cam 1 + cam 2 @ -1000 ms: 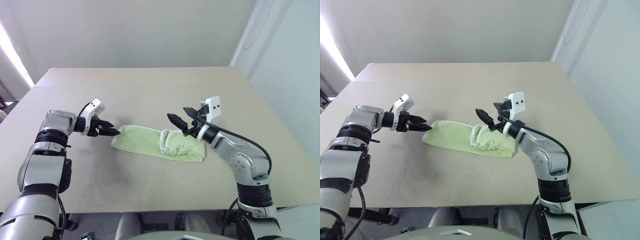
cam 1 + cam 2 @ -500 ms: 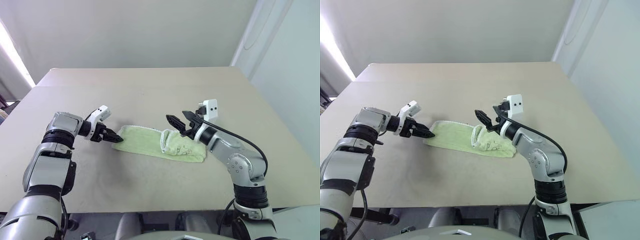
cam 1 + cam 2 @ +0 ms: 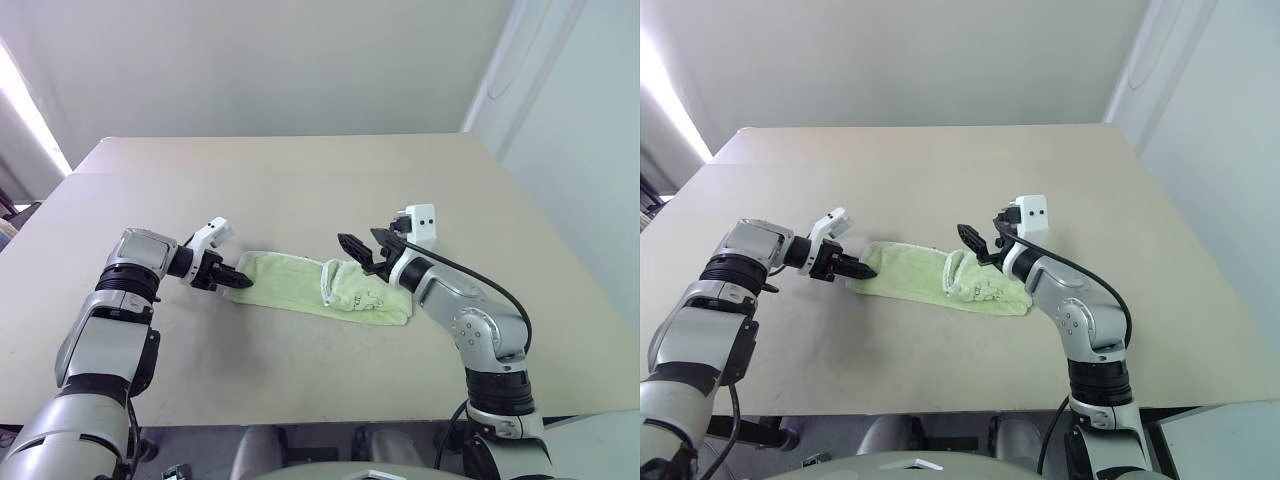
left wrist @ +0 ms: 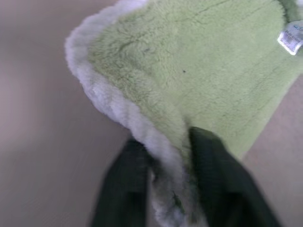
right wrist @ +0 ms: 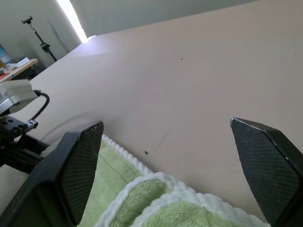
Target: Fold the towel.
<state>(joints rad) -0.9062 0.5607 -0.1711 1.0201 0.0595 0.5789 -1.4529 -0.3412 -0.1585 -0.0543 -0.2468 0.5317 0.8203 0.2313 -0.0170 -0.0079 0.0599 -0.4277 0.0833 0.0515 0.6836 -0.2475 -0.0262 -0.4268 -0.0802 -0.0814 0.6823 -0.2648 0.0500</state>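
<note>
The towel (image 3: 300, 286) is a light-green terry cloth lying as a long strip on the table, with its right end bunched up (image 3: 352, 288). My left gripper (image 3: 240, 281) is at the strip's left end. In the left wrist view its two black fingers (image 4: 127, 179) are shut on the pale hem (image 4: 118, 111), and a small white tag (image 4: 290, 39) shows on the cloth. Just above the bunched right end, my right gripper (image 3: 360, 246) hangs open with nothing between its fingers (image 5: 80, 156).
The beige table (image 3: 300, 180) stretches wide around the towel, with its front edge (image 3: 300, 420) near me and its right edge (image 3: 560, 270) by a white wall. The right wrist view shows a tripod stand (image 5: 40, 38) far behind the table.
My left gripper moved right to the towel's left end, tilted down and shut on the hem. The right gripper sank slightly and stayed open.
</note>
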